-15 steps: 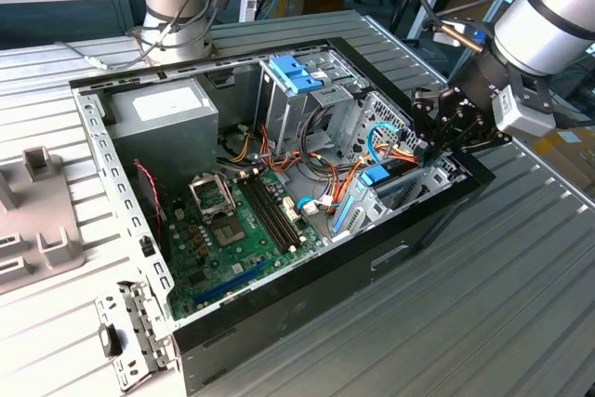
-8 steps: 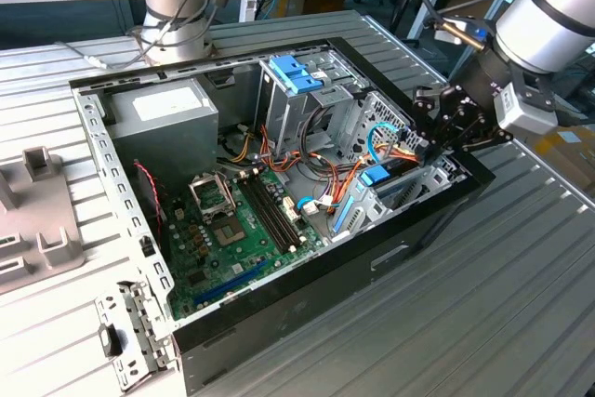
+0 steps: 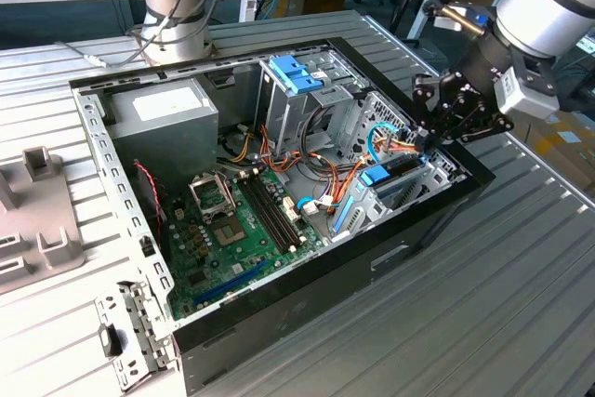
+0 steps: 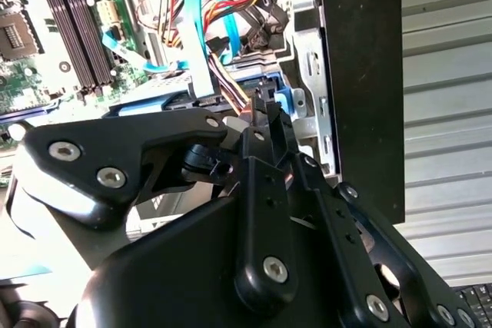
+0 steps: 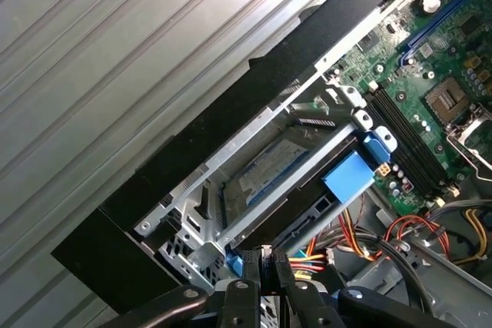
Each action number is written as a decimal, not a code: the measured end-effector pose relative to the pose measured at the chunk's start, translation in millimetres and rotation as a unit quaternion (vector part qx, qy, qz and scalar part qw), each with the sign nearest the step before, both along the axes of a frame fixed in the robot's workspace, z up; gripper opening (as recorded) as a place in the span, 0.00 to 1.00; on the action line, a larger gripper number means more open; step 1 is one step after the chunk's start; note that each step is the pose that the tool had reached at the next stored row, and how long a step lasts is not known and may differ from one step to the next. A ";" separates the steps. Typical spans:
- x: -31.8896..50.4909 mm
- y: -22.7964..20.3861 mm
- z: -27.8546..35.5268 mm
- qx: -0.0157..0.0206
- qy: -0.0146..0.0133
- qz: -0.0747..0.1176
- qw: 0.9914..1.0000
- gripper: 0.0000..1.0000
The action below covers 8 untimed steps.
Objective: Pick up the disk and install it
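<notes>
One disk [image 5: 270, 167], one computer case [image 3: 437, 220], one motherboard [image 3: 232, 230], one end effector [image 3: 429, 137].

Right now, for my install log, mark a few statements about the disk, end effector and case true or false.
1. The disk lies inside the metal drive bay. True.
2. The end effector is raised high, far from the disk. False: it is low at the drive bay's end, close to the disk.
3. The case is closed. False: it is open, with the motherboard exposed.
4. The case rests on a ribbed metal table. True.
</notes>
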<state>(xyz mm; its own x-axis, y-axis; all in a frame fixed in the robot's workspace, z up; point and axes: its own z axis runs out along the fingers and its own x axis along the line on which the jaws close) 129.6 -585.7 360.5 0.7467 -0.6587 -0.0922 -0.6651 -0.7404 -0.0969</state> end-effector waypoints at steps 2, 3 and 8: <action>-0.9 2.5 1.0 0.000 0.000 0.000 1.000 0.19; -1.6 3.4 1.2 0.000 0.000 0.000 1.000 0.19; -8.6 4.8 1.0 0.000 0.000 -0.013 1.000 0.19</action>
<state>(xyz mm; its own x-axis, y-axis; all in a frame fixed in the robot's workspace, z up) 121.0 -580.9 361.6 0.7291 -0.6782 -0.0920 -0.6844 -0.7226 -0.0972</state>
